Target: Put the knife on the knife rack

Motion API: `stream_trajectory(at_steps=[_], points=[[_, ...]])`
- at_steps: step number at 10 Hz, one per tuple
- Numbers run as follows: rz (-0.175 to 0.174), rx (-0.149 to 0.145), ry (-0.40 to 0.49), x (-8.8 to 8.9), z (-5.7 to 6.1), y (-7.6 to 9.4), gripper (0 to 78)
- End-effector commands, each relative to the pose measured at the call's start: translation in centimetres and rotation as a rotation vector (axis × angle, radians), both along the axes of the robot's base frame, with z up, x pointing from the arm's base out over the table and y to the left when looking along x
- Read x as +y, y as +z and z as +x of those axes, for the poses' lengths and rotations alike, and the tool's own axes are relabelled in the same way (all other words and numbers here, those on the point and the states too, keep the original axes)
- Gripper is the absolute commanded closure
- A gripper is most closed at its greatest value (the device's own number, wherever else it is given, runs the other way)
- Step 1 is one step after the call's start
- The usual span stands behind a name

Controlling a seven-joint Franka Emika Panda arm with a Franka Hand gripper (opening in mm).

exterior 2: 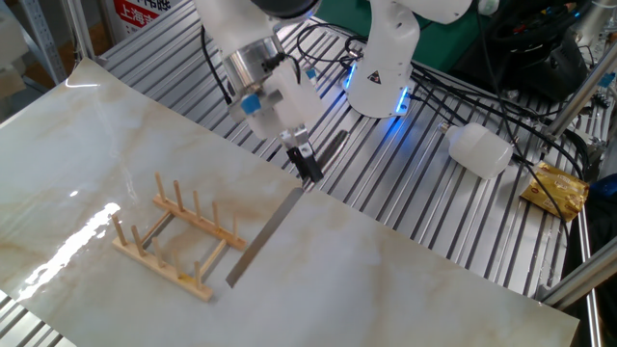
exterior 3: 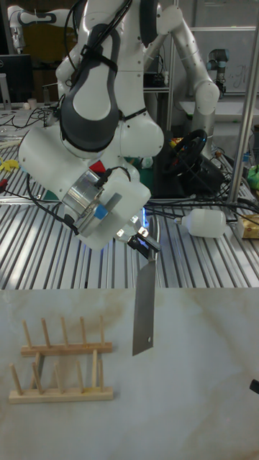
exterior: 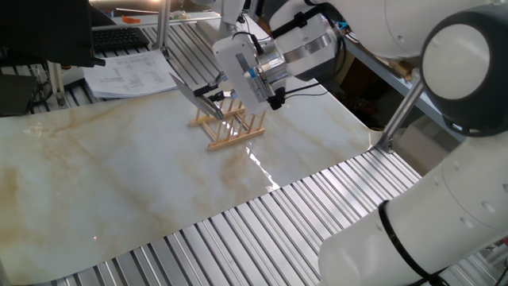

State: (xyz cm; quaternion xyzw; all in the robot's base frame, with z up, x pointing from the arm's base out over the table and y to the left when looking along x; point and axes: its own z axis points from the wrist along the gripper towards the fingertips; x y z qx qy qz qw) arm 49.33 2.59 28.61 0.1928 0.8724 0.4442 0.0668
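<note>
The knife [exterior 2: 262, 234] hangs in the air with its broad steel blade [exterior 3: 145, 309] pointing down at the marble tabletop [exterior 2: 386, 280]. My gripper [exterior 2: 307, 169] is shut on the knife where the blade meets the shiny handle [exterior 2: 334, 151]. The knife rack [exterior 2: 178, 236], light wood with upright pegs, stands on the marble left of the blade and holds nothing. In the tall fixed view the knife rack [exterior 3: 61, 370] sits lower left of the gripper [exterior 3: 147, 248]. In one fixed view the gripper [exterior: 216, 94] holds the knife [exterior: 186, 86] just behind the knife rack [exterior: 230, 125].
A white plastic bottle [exterior 2: 479, 149] and a yellow packet [exterior 2: 557, 188] lie on the slatted metal bench at the right. Papers [exterior: 127, 73] and a keyboard [exterior: 119, 37] lie beyond the marble. The arm's base [exterior 2: 381, 67] glows blue behind the gripper.
</note>
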Motion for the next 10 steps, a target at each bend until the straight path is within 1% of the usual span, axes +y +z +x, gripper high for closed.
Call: stream_trajectory(at_steps=[1,3,4,5,6,7,8,9,10], points=[[-0.011,-0.044,-0.02,-0.7,-0.4,0.5,75.9],[-0.016,-0.074,-0.019,-1.6,-0.5,0.4,75.9],[-0.014,-0.078,-0.019,-1.8,-0.4,0.4,75.9],[-0.015,-0.099,-0.019,-2.4,-0.2,0.1,75.9],[-0.027,-0.118,-0.017,-2.7,0.0,-0.1,75.9],[-0.028,-0.123,-0.017,-2.8,0.1,-0.1,75.9],[-0.027,-0.146,-0.012,-3.4,0.3,-0.4,75.9],[-0.011,-0.161,-0.012,-3.7,0.4,-0.5,75.9],[-0.002,-0.171,-0.01,-3.9,0.4,-0.6,75.9]])
